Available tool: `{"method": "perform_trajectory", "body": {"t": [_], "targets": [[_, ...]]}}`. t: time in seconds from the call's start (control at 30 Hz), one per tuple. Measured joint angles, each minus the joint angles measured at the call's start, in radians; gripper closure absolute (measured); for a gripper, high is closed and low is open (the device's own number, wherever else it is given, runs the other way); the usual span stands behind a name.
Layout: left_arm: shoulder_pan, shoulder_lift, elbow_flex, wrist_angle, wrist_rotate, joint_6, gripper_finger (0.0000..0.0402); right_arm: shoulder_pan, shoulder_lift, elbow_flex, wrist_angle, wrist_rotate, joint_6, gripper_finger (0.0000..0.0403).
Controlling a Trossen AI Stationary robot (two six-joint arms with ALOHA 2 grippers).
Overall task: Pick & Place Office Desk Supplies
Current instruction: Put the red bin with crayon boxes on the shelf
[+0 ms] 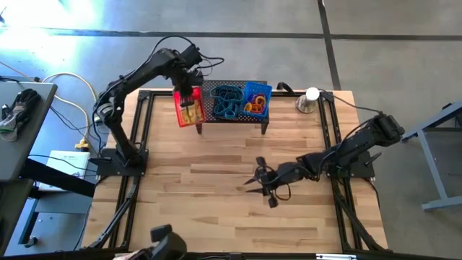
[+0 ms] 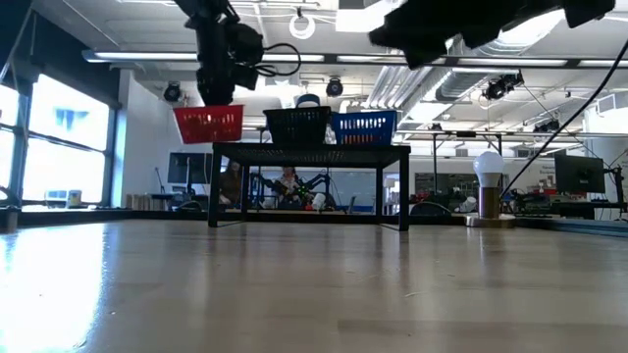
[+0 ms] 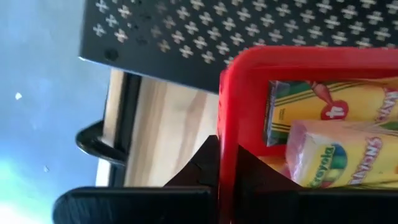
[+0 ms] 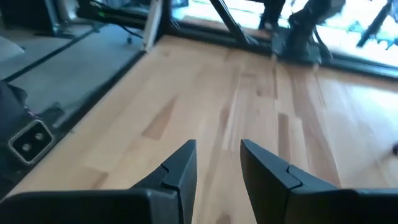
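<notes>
The left gripper sits closest to its wrist camera, its dark fingers pinched tight on the rim of a red basket, one finger on each side of the wall. Inside the basket lie yellow crayon boxes. From above, that red basket is at about 11 o'clock on the table, hanging at the left end of the black mesh stand, tilted and held up by the left gripper. On the stand beside it are a black basket of teal and dark loops at 12 o'clock and a blue basket of orange and red rings just right of it. A silver cone with a white ball stands at 1 o'clock. The right gripper hovers over bare wood near the table's centre, toward 3 o'clock, its fingers partly apart and holding nothing.
</notes>
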Motion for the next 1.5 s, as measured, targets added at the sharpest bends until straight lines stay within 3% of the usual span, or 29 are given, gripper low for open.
{"method": "perform_trajectory", "body": {"t": [0.37,0.7,1.5], "targets": [[-0.011,0.034,0.112,0.078,0.049,0.085,0.0401,-0.059,-0.003,0.000,-0.014,-0.054,0.092,0.0292],[-0.030,0.092,0.118,0.107,-0.001,0.129,0.0401,-0.058,-0.003,0.000,0.034,-0.043,0.114,0.0292],[-0.043,0.100,0.116,0.159,0.011,0.228,0.0401,-0.095,-0.003,0.000,0.048,-0.025,0.090,0.0292]]}}
